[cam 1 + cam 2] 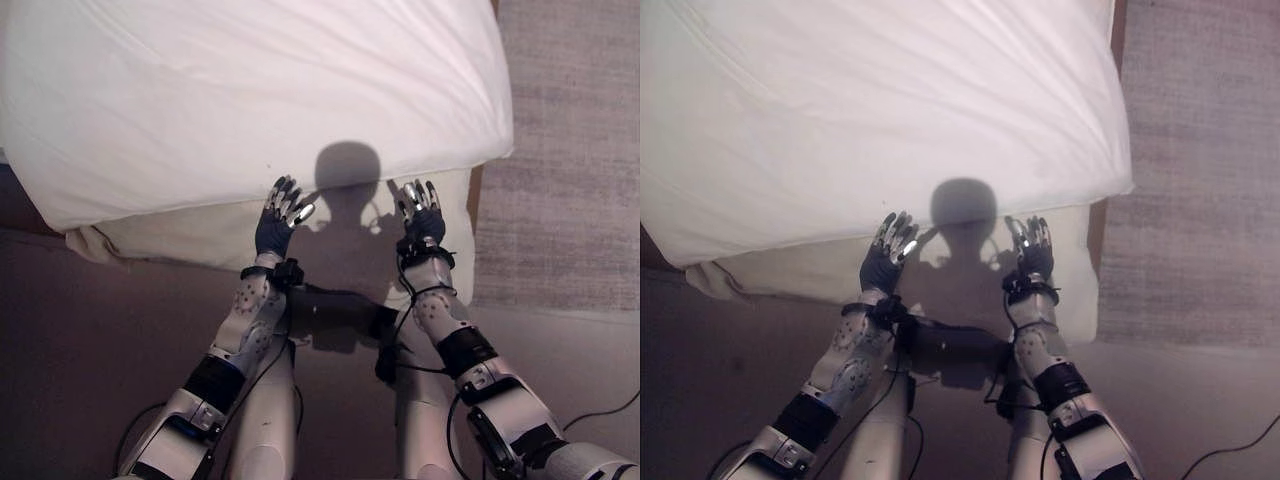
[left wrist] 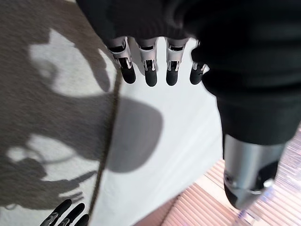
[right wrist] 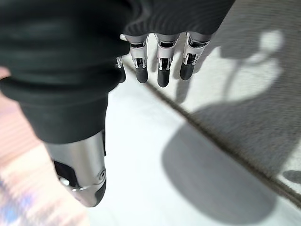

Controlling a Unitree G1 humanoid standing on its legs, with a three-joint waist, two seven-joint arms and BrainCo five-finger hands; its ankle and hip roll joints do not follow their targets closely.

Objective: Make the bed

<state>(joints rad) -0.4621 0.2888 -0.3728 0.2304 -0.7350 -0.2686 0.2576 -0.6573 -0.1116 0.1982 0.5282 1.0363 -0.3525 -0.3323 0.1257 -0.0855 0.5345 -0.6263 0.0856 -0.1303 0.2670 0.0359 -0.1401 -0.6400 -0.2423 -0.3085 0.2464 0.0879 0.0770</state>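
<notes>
Our left hand (image 1: 278,218) and right hand (image 1: 420,213) both hang with fingers straight and spread, holding nothing. Each wrist view shows the dark tips in a loose row above the cloth, thumb apart, and no fabric between them. The hands are level with each other, well apart, and both reach to the near hem of the duvet (image 1: 250,90). Just past the fingertips lies that hem; under the palms is the cream sheet (image 1: 200,235), which the duvet leaves bare along the side nearest us. Off to the outer side of our right hand the duvet corner overhangs the bed's wooden edge (image 1: 476,200), and beyond that is the rug (image 1: 570,150).

We judge the step to be taking the hem so the duvet can be drawn toward us over the bare strip. From here, the main risk is a poor grasp: if we close the fingers while they are above the cloth rather than on it, they will catch nothing, or take only a thin fold that slips out once we pull. We could also pinch the sheet with the duvet and drag both. An uneven pull, one hand gripping sooner than the other, would skew the hem further, since it already runs slantwise across the bed.
</notes>
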